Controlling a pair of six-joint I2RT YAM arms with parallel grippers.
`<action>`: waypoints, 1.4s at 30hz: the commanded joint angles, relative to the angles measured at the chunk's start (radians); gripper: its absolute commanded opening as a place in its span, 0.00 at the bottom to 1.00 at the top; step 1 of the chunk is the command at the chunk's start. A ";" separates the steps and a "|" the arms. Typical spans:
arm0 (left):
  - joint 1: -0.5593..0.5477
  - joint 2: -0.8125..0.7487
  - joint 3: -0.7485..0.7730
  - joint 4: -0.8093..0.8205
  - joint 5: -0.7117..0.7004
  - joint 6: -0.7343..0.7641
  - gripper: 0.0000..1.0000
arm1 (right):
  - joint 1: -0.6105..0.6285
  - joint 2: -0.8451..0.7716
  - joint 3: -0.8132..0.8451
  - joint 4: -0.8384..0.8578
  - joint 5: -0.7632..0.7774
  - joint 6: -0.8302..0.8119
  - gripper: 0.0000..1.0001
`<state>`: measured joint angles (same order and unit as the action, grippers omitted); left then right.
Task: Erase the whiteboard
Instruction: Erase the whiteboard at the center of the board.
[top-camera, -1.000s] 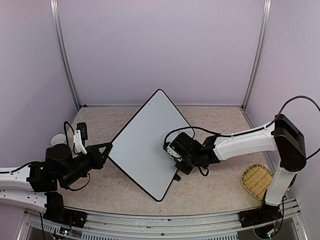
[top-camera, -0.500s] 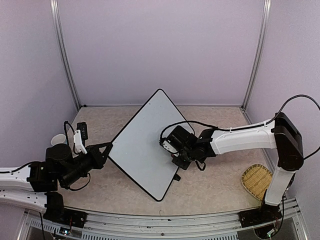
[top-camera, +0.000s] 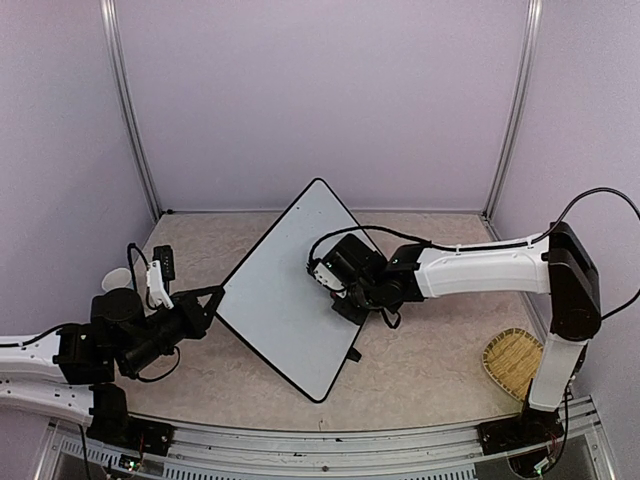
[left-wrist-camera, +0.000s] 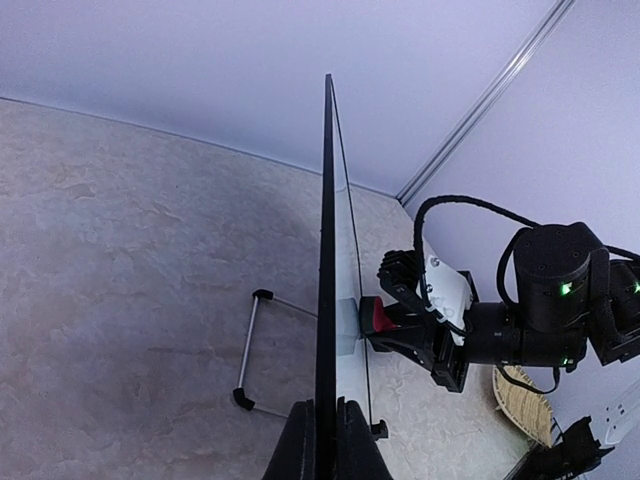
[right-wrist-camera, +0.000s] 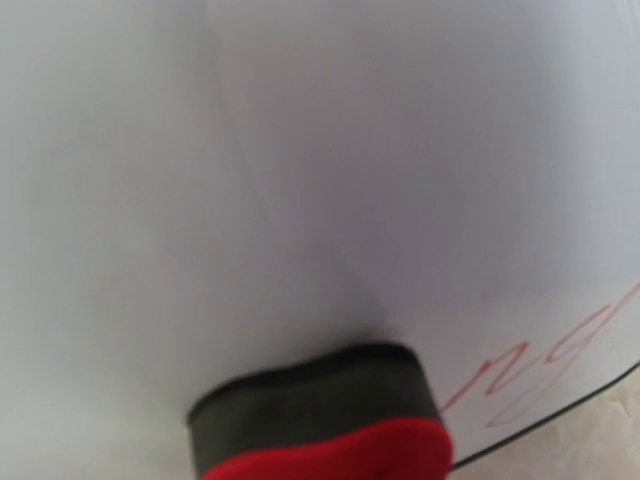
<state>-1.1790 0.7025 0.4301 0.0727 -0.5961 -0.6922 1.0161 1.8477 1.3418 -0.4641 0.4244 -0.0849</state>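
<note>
In the middle of the table (top-camera: 430, 370) the whiteboard (top-camera: 290, 290) stands propped at a slant on its wire stand (left-wrist-camera: 250, 350), set cornerwise between the two arms with its white face turned toward the right side. The left gripper (left-wrist-camera: 325, 440) is pinched tight on the board's thin black frame at the near-left edge. I'd say that grip is there to brace the board, so a push on the face does not tip it back or slide it away. The right gripper (left-wrist-camera: 388, 322) reaches in from the right, closed on an eraser (right-wrist-camera: 320, 420), red on the back and dark felt on the front, with the felt pressed flat against the face about halfway up. From the right wrist view the surface around the eraser looks clean. Some thin red writing (right-wrist-camera: 540, 370) shows just right of it, close to the board's black edge, so the job looks partly done at best. The next pass will probably need to carry the felt across to those strokes, with steady pressure and without running off the edge. A woven basket (top-camera: 512, 358) sits well apart at the near right, out of the way of both arms.
</note>
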 joint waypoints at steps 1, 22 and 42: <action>-0.019 0.001 -0.036 -0.100 0.124 0.057 0.00 | -0.019 0.041 -0.069 0.086 -0.052 0.010 0.21; -0.021 0.020 -0.030 -0.093 0.125 0.057 0.00 | -0.032 0.001 -0.168 0.129 -0.088 0.028 0.21; -0.021 0.015 -0.025 -0.103 0.127 0.063 0.05 | -0.032 0.029 0.053 0.061 -0.093 -0.012 0.21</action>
<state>-1.1790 0.6987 0.4217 0.0792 -0.5949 -0.7017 0.9794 1.8507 1.3830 -0.4511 0.3740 -0.0895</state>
